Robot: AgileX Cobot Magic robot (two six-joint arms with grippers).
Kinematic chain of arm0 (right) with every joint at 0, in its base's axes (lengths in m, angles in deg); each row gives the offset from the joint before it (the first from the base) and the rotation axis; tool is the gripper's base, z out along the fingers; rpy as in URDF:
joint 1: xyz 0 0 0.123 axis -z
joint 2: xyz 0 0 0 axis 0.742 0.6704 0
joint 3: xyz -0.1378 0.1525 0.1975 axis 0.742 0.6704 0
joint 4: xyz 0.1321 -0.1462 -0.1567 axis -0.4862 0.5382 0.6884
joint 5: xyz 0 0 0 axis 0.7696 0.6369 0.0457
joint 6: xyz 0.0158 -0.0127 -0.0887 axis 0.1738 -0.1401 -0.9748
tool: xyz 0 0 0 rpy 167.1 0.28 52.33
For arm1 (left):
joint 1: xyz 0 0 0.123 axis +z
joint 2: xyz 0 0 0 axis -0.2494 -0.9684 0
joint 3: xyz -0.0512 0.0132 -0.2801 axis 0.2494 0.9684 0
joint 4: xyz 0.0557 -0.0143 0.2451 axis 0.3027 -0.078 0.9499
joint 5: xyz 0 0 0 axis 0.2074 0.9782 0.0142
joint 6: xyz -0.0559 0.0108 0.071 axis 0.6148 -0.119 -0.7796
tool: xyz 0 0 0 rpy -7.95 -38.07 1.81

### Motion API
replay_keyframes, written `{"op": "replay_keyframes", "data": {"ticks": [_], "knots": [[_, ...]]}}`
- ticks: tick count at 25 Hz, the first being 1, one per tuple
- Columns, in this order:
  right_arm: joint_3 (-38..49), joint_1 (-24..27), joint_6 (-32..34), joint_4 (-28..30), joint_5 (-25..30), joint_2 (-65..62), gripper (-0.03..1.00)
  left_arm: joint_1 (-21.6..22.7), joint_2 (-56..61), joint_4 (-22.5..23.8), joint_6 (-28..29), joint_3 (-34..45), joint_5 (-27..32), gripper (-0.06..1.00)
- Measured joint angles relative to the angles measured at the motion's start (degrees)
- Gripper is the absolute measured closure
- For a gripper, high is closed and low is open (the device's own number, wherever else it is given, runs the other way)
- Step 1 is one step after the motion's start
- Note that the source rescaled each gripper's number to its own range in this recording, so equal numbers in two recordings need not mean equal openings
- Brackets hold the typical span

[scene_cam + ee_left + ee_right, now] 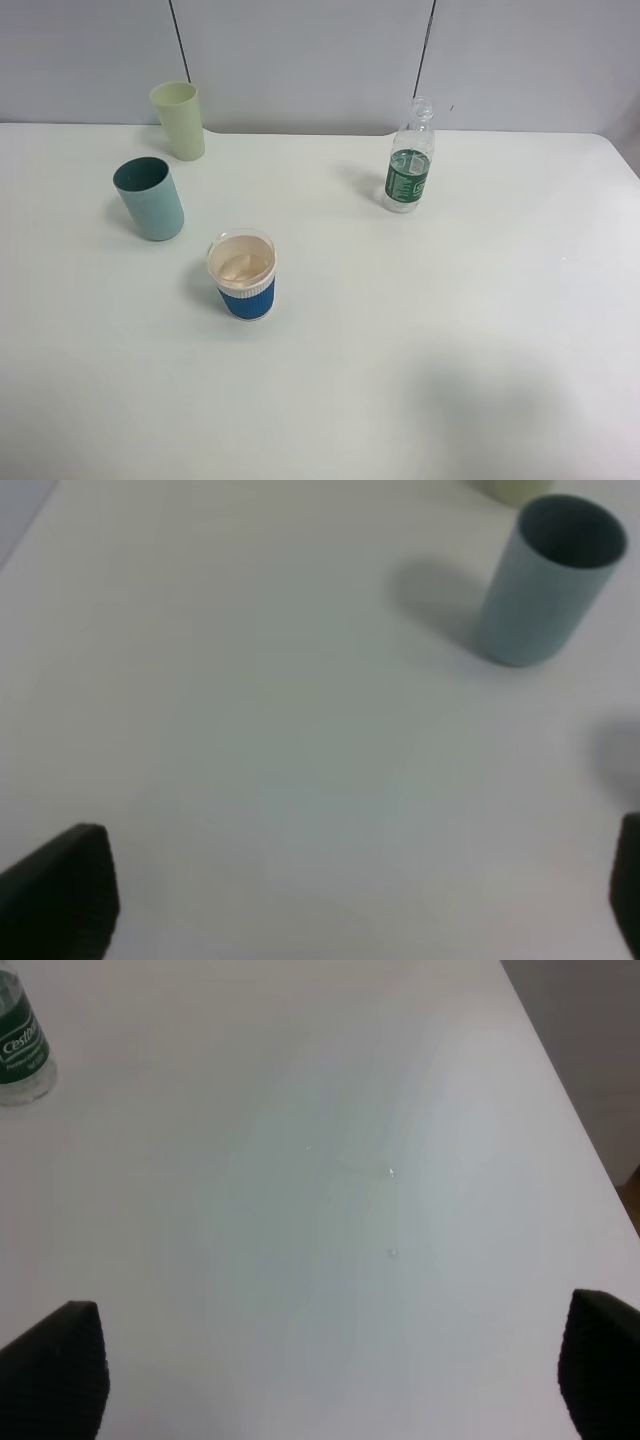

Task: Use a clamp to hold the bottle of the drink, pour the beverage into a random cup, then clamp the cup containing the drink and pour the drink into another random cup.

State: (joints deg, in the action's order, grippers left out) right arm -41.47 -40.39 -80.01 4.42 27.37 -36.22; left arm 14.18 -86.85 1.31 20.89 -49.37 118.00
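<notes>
Overhead, both tools hang spread apart—left [350, 900] near the teal tumbler [545, 580], right [330, 1370] empty.

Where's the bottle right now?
In the high view the bottle stands upright on the right half of the table, near the back wall, well apart from the three cups on the left. The right wrist view catches its base.

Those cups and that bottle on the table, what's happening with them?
Nothing is being held yet. The bottle stands alone, apart from the teal cup, the blue-sleeved cup and the pale green cup. Both grippers hover over bare table with fingers spread wide, so pouring hasn't started.
</notes>
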Motion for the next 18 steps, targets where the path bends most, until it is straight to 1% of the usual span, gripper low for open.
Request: {"op": "replay_keyframes", "data": {"ticks": [2, 4, 14, 18], "knots": [[0.0, 0.0, 0.0, 0.0, 0.0, 0.0, 0.15, -2.19, 0.0, -0.06, -0.12, 0.0, 0.0, -0.06], [0.0, 0.0, 0.0, 0.0, 0.0, 0.0, 0.15, -3.06, 0.0, 0.09, -0.12, 0.0, 0.0, -0.06], [0.0, 0.0, 0.0, 0.0, 0.0, 0.0, 0.15, -1.36, 0.0, 0.7, -0.43, 0.02, 0.0, -0.06], [0.0, 0.0, 0.0, 0.0, 0.0, 0.0, 0.15, -1.31, 0.0, -0.45, -2.62, 0.02, -0.06, -0.06]]}}
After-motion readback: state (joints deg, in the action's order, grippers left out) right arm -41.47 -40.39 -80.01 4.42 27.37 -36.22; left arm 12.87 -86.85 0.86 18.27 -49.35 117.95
